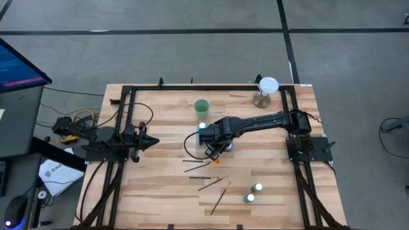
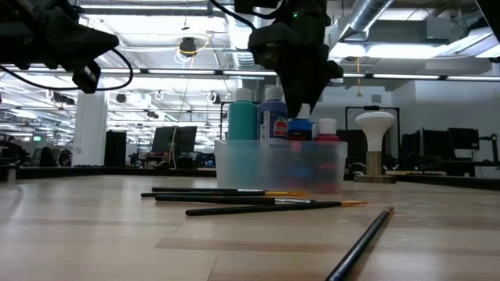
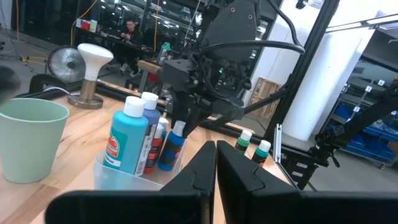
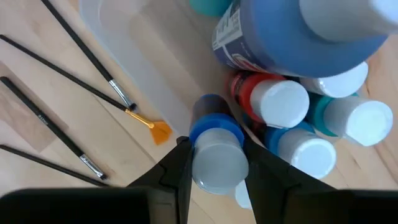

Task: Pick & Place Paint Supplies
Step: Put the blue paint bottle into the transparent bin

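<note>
A clear plastic tray near the table's middle holds several white-capped paint bottles: a tall teal one, a big blue one, a red one and others. My right gripper hangs over the tray's near side, shut on a small blue bottle. Thin paintbrushes lie flat on the table just in front of the tray. Two green bottles stand near the right front. My left gripper waits shut at the table's left. My right gripper pinches the small blue bottle at its white-capped top, one finger on each side. The fingers come from above, pointing down. The bottle hangs slightly tilted below them, its lower end inside the tray; whether it rests on the tray's floor I cannot tell.
A pale green cup stands behind the tray. A white mushroom-shaped object on a round base sits at the far right corner. More brushes lie toward the near edge. Black frame rails run along both sides.
</note>
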Robot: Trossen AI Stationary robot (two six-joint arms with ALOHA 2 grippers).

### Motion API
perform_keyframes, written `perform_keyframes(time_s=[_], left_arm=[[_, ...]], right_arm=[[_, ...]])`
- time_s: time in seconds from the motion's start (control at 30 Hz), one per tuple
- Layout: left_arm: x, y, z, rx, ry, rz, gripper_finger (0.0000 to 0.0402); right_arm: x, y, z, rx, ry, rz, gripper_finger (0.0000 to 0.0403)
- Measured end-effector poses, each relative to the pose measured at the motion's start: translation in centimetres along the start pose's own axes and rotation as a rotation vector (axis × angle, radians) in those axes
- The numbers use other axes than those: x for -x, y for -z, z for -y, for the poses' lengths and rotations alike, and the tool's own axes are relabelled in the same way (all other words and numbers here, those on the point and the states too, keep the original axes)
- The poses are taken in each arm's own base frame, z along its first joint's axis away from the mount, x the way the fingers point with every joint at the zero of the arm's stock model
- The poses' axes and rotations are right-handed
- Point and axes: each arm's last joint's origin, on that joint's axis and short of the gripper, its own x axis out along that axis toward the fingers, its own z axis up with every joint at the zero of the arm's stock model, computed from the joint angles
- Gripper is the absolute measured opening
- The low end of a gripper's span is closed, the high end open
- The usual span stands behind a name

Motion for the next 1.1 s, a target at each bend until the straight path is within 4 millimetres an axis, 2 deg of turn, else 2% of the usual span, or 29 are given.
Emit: perform_keyframes(time_s=[0.27, 0.43, 0.8, 1.1], left_arm=[[0.0, 0.0, 0.0, 0.0, 0.001, 0.0, 0.0008], [0.0, 0.0, 0.0, 0.0, 0.001, 0.0, 0.0008], [0.0, 0.0, 0.0, 0.0, 0.004, -0.001, 0.0008], [0.0, 0.0, 0.0, 0.0, 0.004, 0.0, 0.0008]], right_arm=[[0.0, -0.1, 0.0, 0.001, 0.002, 0.018, 0.0107], [-1.2, 0.3, 0.1, -0.008, 0.02, -0.003, 0.0107], [-2.1, 0.6, 0.0, -0.008, 0.011, -0.001, 0.0116], [-2.3, 0.7, -0.2, 0.014, -0.004, -0.004, 0.0172]])
